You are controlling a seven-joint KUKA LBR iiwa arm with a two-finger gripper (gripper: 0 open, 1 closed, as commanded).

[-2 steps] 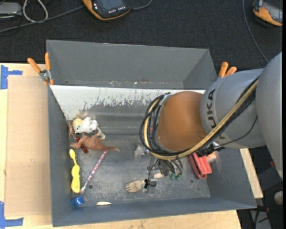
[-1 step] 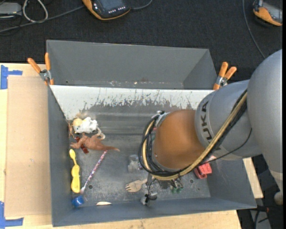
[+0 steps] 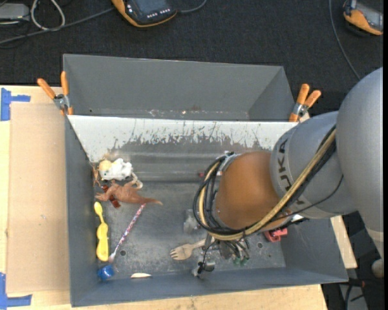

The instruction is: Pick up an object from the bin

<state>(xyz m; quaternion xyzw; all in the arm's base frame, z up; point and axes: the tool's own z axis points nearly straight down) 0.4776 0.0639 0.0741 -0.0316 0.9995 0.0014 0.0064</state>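
All places are given relative to the beige fork [image 3: 186, 251], front of the bin first.

- Blue ball [image 3: 105, 274]: well left of the fork, in the front-left corner of the grey bin [image 3: 174, 89].
- Small pale oval piece [image 3: 140, 276]: left of the fork, nearer the front wall.
- Gripper [image 3: 205, 267]: just right of the fork, low over the bin floor and close to the front wall. Could not tell if it was open or closed.
- The fork lay flat on the floor with its tines to the left and its handle end running toward the gripper. Could not tell whether the two touched, so no confirmed grasp.
- Green and dark bits [image 3: 240, 258]: right of the fork, on the gripper's far side.
- Long yellow toy [image 3: 101, 234]: well left of the fork, lying along the left wall.
- Pink-and-white striped stick [image 3: 128, 230]: left of the fork, between it and the yellow toy, lying diagonally.
- Red piece [image 3: 276, 233]: well right of the fork, partly under the arm [image 3: 323, 166].
- Crumpled grey scrap [image 3: 191, 223]: just behind the fork.
- Brown dinosaur [image 3: 126, 194]: behind and left of the fork.
- White-and-yellow toy [image 3: 114, 170]: further back and left of the fork, right against the dinosaur.
- Orange cover [image 3: 242, 189] on the wrist, with black cables [image 3: 204, 202] looped around it: hung above the floor, behind and right of the fork.
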